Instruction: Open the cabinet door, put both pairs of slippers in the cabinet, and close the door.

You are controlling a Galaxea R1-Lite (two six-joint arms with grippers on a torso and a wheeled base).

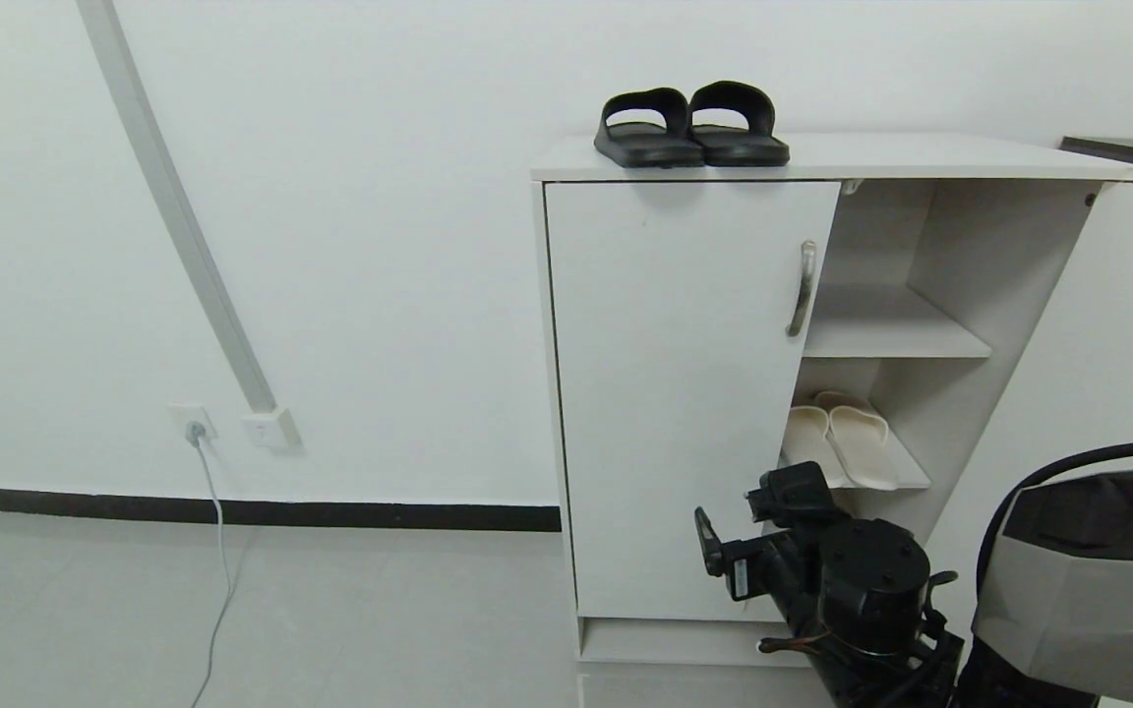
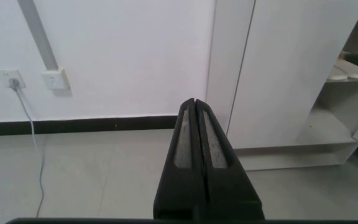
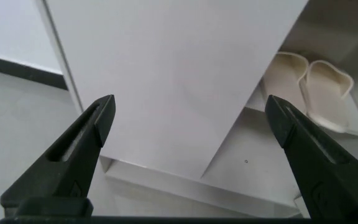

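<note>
While white slippers lie shelved, black pair tops cabinet; left claw clenched, right claw released.

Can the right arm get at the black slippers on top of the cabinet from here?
Probably yes: the black slippers sit uncovered on the cabinet top, and the right gripper is open, though low before the closed door, so it must rise.

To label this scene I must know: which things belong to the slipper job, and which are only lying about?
Job: black slippers on the cabinet top; white slippers on its lower shelf; open door; right gripper.
Lying about: wall socket, cable, wall conduit.
</note>
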